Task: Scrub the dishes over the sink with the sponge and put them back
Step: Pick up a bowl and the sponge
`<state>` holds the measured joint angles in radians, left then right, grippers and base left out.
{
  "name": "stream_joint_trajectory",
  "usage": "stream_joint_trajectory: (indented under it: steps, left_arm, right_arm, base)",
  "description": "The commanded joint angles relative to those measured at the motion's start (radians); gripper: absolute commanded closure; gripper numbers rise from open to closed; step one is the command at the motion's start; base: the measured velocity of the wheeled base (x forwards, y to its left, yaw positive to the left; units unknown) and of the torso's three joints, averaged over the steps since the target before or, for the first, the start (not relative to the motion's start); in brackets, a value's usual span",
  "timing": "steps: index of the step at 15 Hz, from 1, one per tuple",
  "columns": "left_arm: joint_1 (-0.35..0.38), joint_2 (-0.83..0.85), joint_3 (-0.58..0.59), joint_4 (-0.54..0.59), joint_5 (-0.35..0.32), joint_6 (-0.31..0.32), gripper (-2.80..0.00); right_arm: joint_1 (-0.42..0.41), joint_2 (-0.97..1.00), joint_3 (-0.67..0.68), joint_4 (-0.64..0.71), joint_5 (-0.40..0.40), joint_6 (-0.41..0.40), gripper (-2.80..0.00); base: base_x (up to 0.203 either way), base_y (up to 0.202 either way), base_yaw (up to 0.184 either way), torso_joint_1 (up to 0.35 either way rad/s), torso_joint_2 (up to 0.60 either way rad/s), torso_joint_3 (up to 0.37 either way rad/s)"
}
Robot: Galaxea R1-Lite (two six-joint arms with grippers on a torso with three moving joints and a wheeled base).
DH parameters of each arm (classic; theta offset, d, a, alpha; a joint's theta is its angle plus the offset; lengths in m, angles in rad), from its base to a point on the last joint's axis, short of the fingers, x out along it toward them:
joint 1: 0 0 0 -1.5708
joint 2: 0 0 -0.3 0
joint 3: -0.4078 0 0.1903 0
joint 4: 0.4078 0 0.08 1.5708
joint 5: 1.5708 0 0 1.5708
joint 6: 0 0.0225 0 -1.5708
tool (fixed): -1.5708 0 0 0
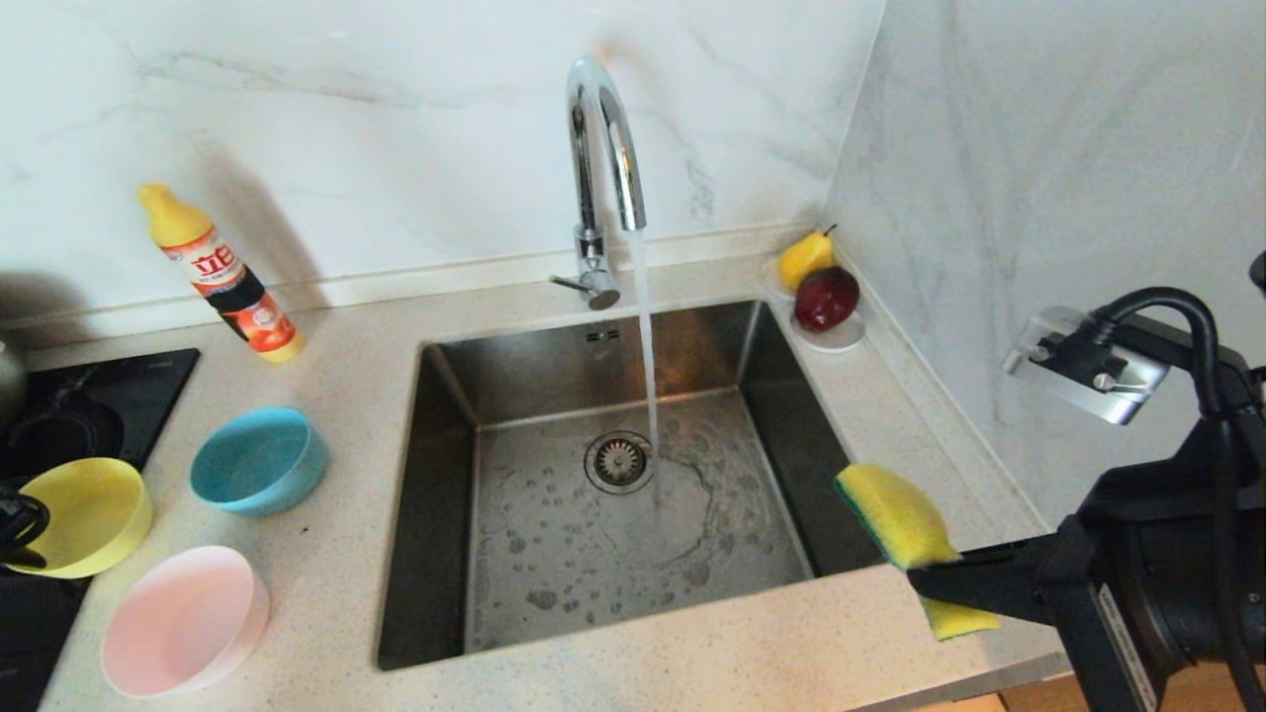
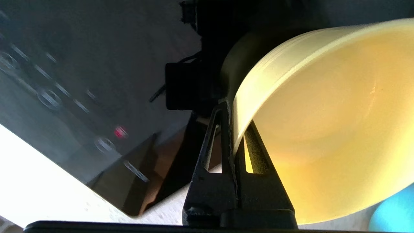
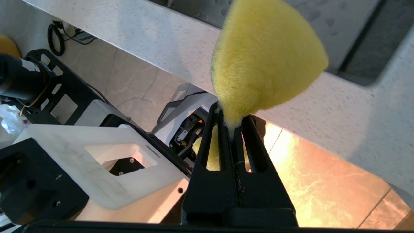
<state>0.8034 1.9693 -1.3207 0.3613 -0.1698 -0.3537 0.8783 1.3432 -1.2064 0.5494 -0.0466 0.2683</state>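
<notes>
Now the left gripper (image 2: 237, 142) has its fingers (image 2: 255, 152) closed on the rim of the yellow bowl (image 1: 84, 514) at the counter's (image 1: 336, 554) left edge, beside the blue bowl (image 1: 259, 461) and pink bowl (image 1: 183, 620). Opposite, the right gripper (image 3: 233, 127) pinches the sponge (image 1: 902, 522) near the sink's (image 1: 593, 514) right front corner, water running from the tap (image 1: 599, 148).

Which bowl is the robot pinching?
The yellow bowl: the left gripper is shut on its rim. The blue bowl and pink bowl sit untouched.

Left hand (image 2: 233, 129) pinched shut at far left; right hand (image 3: 233, 124) clamped, low right.
</notes>
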Motion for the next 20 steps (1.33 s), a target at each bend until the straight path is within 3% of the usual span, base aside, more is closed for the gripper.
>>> stream_joint_trajectory:
  steps: [1,5,12,14,17,20]
  left_arm:
    - [0.015,0.005,-0.030,0.003,-0.003,-0.005,0.00]
    - [0.025,-0.080,-0.054,0.014,-0.038,-0.026,0.00]
    - [0.010,-0.400,-0.085,0.173,-0.263,-0.033,0.00]
    - [-0.081,-0.480,-0.117,0.253,-0.299,-0.027,0.00]
    - [-0.280,-0.540,-0.177,0.337,-0.302,-0.021,0.00]
    - [-0.548,-0.536,-0.231,0.373,-0.202,-0.037,0.00]
  right_arm:
    - [0.001,0.005,0.001,0.003,-0.001,0.002,0.00]
    - [0.001,0.005,0.002,0.001,0.001,0.002,0.00]
    - [0.001,-0.010,0.005,0.003,0.001,0.002,0.00]
    - [0.001,-0.007,0.005,0.002,0.001,0.002,0.00]
    - [0.001,-0.009,0.005,0.003,0.001,0.002,0.00]
    - [0.001,-0.006,0.005,0.001,0.001,0.002,0.00]
  base:
    - [0.000,0.000,0.000,0.000,0.00,0.000]
    - [0.000,0.000,0.000,0.000,0.00,0.000]
    - [0.000,0.000,0.000,0.000,0.00,0.000]
    - [0.000,0.000,0.000,0.000,0.00,0.000]
    - [0.000,0.000,0.000,0.000,0.00,0.000]
    - [0.000,0.000,0.000,0.000,0.00,0.000]
